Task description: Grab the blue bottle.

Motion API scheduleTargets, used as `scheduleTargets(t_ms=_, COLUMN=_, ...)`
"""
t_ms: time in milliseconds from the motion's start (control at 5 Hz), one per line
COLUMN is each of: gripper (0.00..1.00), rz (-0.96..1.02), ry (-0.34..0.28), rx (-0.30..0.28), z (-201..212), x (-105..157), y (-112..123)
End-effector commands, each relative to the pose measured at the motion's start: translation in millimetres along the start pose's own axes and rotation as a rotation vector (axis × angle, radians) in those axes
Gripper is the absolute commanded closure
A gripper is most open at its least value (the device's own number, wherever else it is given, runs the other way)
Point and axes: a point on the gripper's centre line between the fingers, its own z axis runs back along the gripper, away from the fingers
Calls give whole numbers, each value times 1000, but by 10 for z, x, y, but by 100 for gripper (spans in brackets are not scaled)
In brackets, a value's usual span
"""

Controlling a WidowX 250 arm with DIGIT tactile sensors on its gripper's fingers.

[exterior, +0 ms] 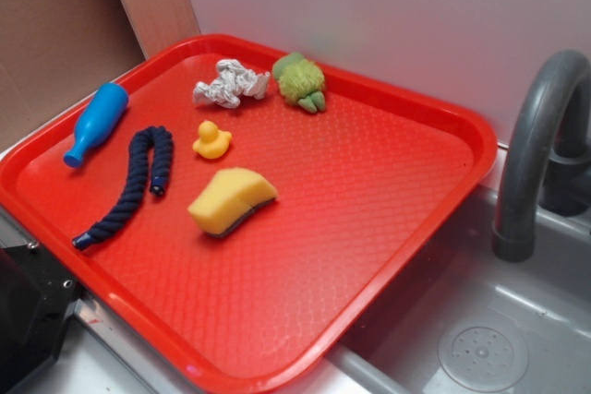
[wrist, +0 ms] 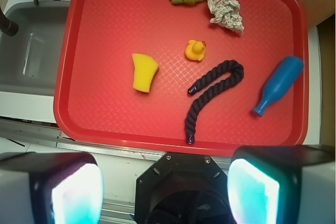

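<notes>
Blue bottle point(exterior: 96, 124) lies on red tray point(exterior: 369, 256) beside sink point(exterior: 480, 320); pincer point(wrist: 165, 187) apparently wide open, empty.

The tray point(exterior: 388, 191) is bright red with a fine diamond texture. The bottle point(exterior: 96, 124) is sky blue. The braided rope point(exterior: 129, 186) is dark navy. The rubber duck point(exterior: 211, 140) is yellow with an orange beak; the sponge point(exterior: 231, 198) is yellow over a dark base. The plush toy point(exterior: 300, 81) is green, the crumpled cloth point(exterior: 229, 84) white-grey, the sink point(exterior: 480, 320) and faucet point(exterior: 540, 145) grey. The fingers point(wrist: 76, 195) glow teal.
</notes>
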Motion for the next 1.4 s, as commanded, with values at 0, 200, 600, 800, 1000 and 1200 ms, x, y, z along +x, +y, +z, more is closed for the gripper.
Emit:
scheduleTargets(t_ms=0, gripper=0, rz=0, ry=0, rx=0, z=0, x=0, y=0)
scheduleTargets(t_ms=200, gripper=0, rz=204, ry=-20, rx=-23, z=-80, x=220, y=375)
scheduleTargets(t_ms=600, gripper=0, rz=458, ry=-123, rx=114, z=-330, x=430, y=1235)
scheduleTargets(t_ms=800, gripper=0, rz=506, ry=-148, rx=204, z=-579, x=422, y=1554)
scheduleTargets(t_ms=1000, gripper=0, rz=535, ry=-162, rx=253, z=-807, x=375, y=1704)
scheduleTargets(t_ms=1200, gripper=0, rz=635, ry=-177, rx=276, z=-1036, x=361, y=1708)
